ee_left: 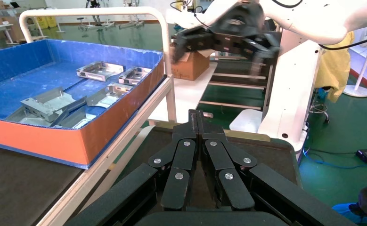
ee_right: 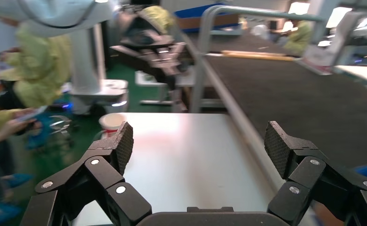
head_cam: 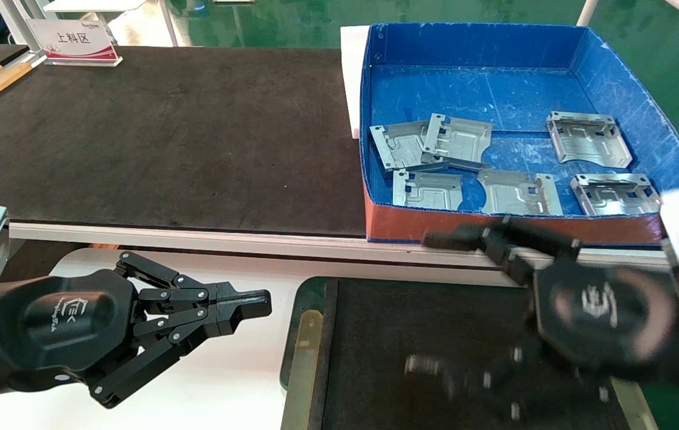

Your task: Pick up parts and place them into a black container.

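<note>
While the right hand [head_cam: 435, 298] hangs over the black container [head_cam: 315, 358], its fingers [ee_right: 122, 141] are spread wide apart and hold nothing. One finger reaches toward the near wall of the blue box [head_cam: 494, 224], and the other is a blur over the container floor.

The black container sits at the near edge of the white counter [head_cam: 243, 382], just under that hand, and no part can be seen lying in it. Its green rim and a brass strip show on its left side.

The left hand [head_cam: 258, 301] rests over the white counter, left of the container, with its fingers pressed together and nothing between them.

Six parts [head_cam: 429, 190] lie flat on the floor of the blue box, and two of them overlap. The box stands on the long black mat [head_cam: 166, 143].
</note>
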Tool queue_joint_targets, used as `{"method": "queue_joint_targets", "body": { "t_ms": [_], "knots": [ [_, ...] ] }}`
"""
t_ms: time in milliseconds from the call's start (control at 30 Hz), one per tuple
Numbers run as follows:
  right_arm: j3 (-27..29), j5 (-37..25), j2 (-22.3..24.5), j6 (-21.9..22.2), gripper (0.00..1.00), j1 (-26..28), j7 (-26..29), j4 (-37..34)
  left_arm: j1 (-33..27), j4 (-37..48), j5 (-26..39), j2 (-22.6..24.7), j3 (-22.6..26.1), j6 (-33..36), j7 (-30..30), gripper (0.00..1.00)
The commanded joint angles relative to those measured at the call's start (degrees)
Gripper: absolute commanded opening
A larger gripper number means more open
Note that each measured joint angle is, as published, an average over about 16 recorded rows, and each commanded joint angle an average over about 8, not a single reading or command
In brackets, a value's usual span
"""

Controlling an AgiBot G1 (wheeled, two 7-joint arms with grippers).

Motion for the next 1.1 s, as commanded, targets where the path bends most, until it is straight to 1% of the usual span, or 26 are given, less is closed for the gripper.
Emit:
{"method": "queue_joint_targets", "body": {
  "t_ms": [33,200,233,467,633,800,967,1100],
  "knots": [
    [0.13,-0.35,-0.2,0.5,1.0,0.49,-0.39,-1.04,0.0,0.0,0.0,0.0,0.0,0.0,0.0,0.28],
    [-0.41,-3.27,-1.96,0.9,1.0,5.13,-2.8,-7.78,0.0,0.0,0.0,0.0,0.0,0.0,0.0,0.9],
    [-0.56,-3.85,-2.34,0.87,1.0,6.17,-3.3,-9.21,0.0,0.0,0.0,0.0,0.0,0.0,0.0,1.0],
    [-1.76,-8.14,-4.9,1.43,1.0,13.19,-6.76,-18.71,0.0,0.0,0.0,0.0,0.0,0.0,0.0,1.0],
    [-2.62,-11.8,-6.8,3.49,1.0,18.21,-10.38,-26.81,0.0,0.0,0.0,0.0,0.0,0.0,0.0,1.0],
    [-3.69,-15.48,-8.84,5.72,1.0,23.62,-14.62,-36.47,0.0,0.0,0.0,0.0,0.0,0.0,0.0,1.0],
    [-4.74,-18.53,-10.9,8.56,1.0,28.55,-18.57,-46.03,0.0,0.0,0.0,0.0,0.0,0.0,0.0,1.0],
    [-5.22,-20.23,-12.58,12.55,1.0,31.83,-21.13,-52.88,0.0,0.0,0.0,0.0,0.0,0.0,0.0,1.0]
  ]
}}
